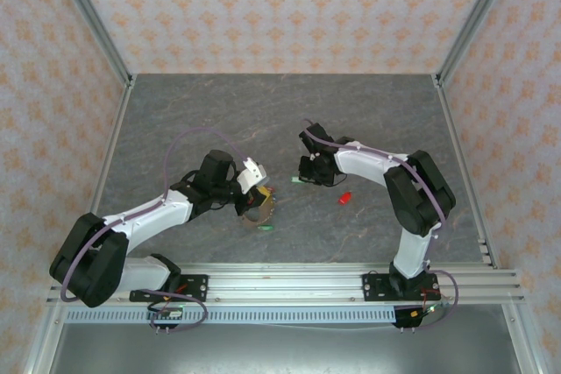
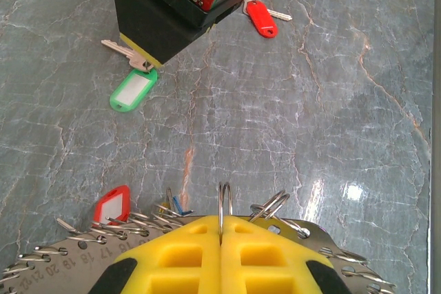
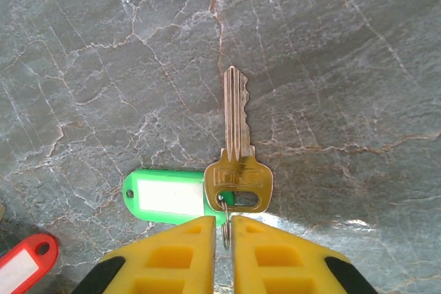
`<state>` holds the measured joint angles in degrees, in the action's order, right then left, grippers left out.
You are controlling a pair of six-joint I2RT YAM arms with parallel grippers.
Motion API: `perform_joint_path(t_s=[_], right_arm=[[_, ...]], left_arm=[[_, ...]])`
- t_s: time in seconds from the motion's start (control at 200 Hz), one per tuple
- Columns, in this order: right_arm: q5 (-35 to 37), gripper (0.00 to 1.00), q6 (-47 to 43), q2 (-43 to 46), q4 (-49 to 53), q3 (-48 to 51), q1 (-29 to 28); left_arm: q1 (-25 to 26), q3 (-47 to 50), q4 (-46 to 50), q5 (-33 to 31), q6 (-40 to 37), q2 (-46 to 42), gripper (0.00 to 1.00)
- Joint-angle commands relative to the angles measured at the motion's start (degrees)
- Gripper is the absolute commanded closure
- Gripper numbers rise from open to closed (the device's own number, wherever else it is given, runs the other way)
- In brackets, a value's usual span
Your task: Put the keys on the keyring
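Left gripper (image 2: 220,228) clamped tight on keyring (image 2: 69,256) at bottom of frame, one split ring (image 2: 221,201) upright as threading target. Right gripper (image 3: 222,224) closing to pinch green-tagged key (image 3: 238,135) by its small loop, mid-frame, blade free. Red-tagged key (image 2: 262,17) loose, top centre.

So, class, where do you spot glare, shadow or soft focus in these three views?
Left wrist: white glare patch on the table, left fingers in focus. Right wrist: key sharp, pale sheen beside the right fingers. Top external: even light, faint shadows under the arms.
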<state>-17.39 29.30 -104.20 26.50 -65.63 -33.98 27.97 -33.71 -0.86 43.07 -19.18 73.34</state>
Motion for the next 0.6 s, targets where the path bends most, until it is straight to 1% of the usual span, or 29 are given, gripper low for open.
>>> perform_joint_path(t_s=[0.0,0.32,0.415,0.521,0.596], right_arm=[[0.51,0.87,-0.3,-0.99,0.59,-1.34,0.17],[0.36,0.89,-0.42,-0.66,0.57,-1.53,0.23],[0.52,0.93,-0.75,0.02,0.45,-1.27,0.21],[0.37,0.96,-2.17,2.02,-0.91,-0.24,0.18],[0.35,0.96,-5.5,5.16,-3.02,1.49,0.16]], left_arm=[[-0.46,-2.05,-0.56,1.3,-0.78,0.17,1.0],[-0.48,-1.97,-0.5,1.32,-0.8,0.2,1.0],[-0.53,-2.0,-0.45,1.36,-0.76,0.15,1.0],[-0.46,-2.06,-0.44,1.16,-0.79,0.03,1.0],[-0.47,-1.97,-0.73,1.14,-0.82,-0.1,1.0]])
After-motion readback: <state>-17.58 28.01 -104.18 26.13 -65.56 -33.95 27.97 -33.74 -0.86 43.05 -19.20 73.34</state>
